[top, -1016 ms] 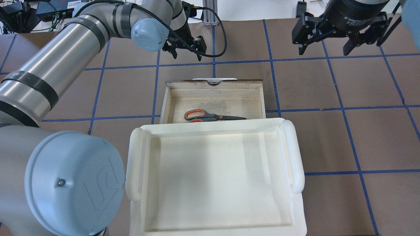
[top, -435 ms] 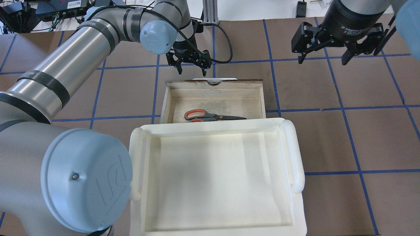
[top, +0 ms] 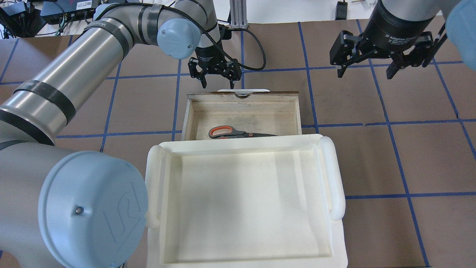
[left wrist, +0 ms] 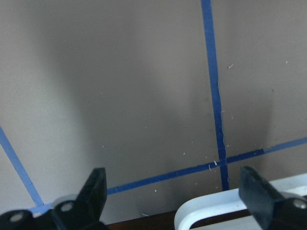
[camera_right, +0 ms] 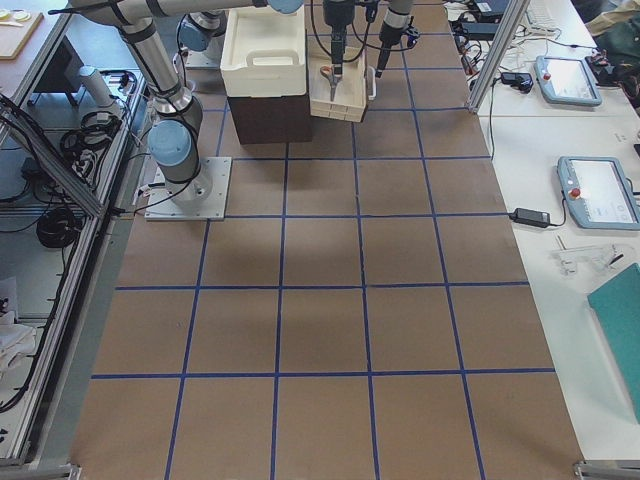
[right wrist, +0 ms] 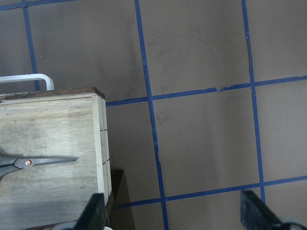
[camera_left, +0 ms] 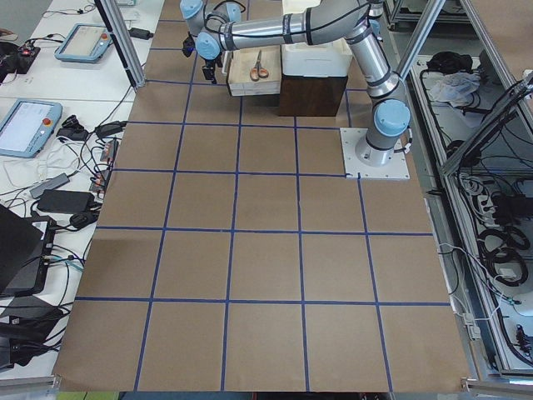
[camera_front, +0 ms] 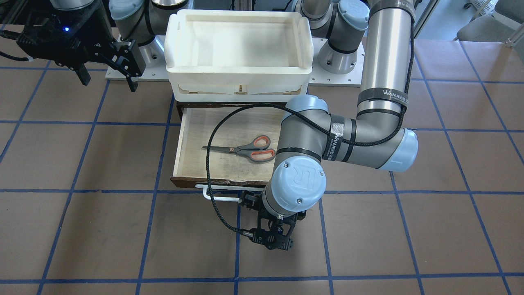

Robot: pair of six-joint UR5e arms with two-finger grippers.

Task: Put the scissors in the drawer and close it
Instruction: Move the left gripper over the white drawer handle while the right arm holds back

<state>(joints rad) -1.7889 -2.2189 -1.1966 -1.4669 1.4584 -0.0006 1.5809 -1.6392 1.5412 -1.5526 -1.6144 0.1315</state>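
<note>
Tray sits above open drawer holding scissors.

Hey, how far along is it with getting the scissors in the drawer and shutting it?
Done: the scissors lie inside the drawer. In hand: the left gripper, open, hangs just outside the white handle on its front. Left: the drawer still stands pulled out, so pushing it shut remains.

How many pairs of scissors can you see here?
1. The scissors lie flat inside the open drawer, handles toward the robot's left. None shows in the white tray, but the drawer's rear is hidden beneath it.
</note>
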